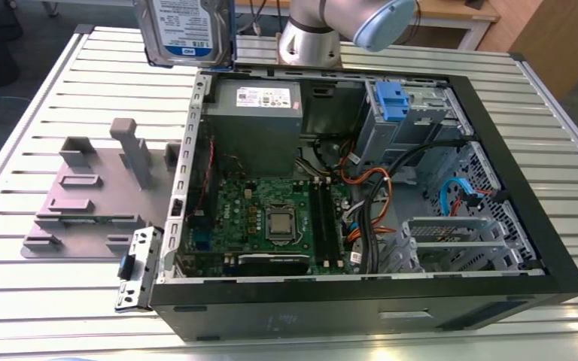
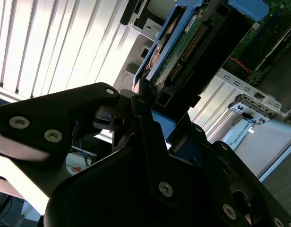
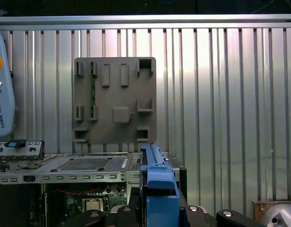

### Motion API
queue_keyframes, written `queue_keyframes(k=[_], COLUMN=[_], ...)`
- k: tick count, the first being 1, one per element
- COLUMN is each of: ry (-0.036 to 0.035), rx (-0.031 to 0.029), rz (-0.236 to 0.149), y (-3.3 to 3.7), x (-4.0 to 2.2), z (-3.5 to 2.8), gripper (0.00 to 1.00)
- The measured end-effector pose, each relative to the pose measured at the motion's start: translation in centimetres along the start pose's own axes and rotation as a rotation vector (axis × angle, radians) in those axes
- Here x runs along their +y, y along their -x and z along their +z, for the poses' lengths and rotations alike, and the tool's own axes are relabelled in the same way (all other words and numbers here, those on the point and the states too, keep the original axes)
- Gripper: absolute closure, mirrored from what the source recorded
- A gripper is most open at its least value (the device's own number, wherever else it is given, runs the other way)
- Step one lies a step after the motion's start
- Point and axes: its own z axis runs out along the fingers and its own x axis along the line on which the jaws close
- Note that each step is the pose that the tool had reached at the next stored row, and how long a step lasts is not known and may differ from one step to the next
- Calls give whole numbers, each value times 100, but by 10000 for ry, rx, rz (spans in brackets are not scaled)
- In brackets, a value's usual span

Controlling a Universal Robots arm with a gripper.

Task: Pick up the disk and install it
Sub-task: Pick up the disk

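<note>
Silver-grey metal disk [image 1: 184, 30] w/ white-and-blue label and blue plastic rails hangs upright above the slatted aluminium table [image 1: 28, 286], behind the open black computer case [image 1: 369, 308] and clear of it. Black two-finger gripper [image 2: 144, 101] is closed on one end of the disk, nothing else held.

Risk, my read: grip is at one end only, so the disk may pivot or slip. Loose orange and black cables [image 1: 369, 177] by the grey drive bay [image 1: 420, 124] could snag the rails if misaligned.

Surface: ribbed, w/ grey pegged fixture plate [image 1: 88, 195] beside the case. Room: wooden furniture [image 1: 560, 37] behind.
</note>
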Motion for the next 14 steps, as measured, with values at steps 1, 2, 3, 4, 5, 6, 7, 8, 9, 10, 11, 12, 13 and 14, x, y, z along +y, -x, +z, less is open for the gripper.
queue_keyframes(k=[1,2,3,4,5,6,7,8,9,10,11,12,13,14], ry=[0,0,1,1,1,0,1,1,1,1,0,0,1,1], rx=[0,0,1,1,1,0,1,1,1,1,0,0,1,0], rz=[0,0,0,0,0,0,0,0,0,0,-1,0,1,0], y=[0,0,0,0,0,1,1,1,1,1,1,1,1,1], x=[-3,-6,-9,-12,-15,-17,-21,-24,-27,-30,-33,-35,-38,-41], z=[0,0,0,0,0,0,0,0,0,0,0,0,0,0], gripper=[64,64,64,64,64,64,64,64,64,64,64,64,64,64])
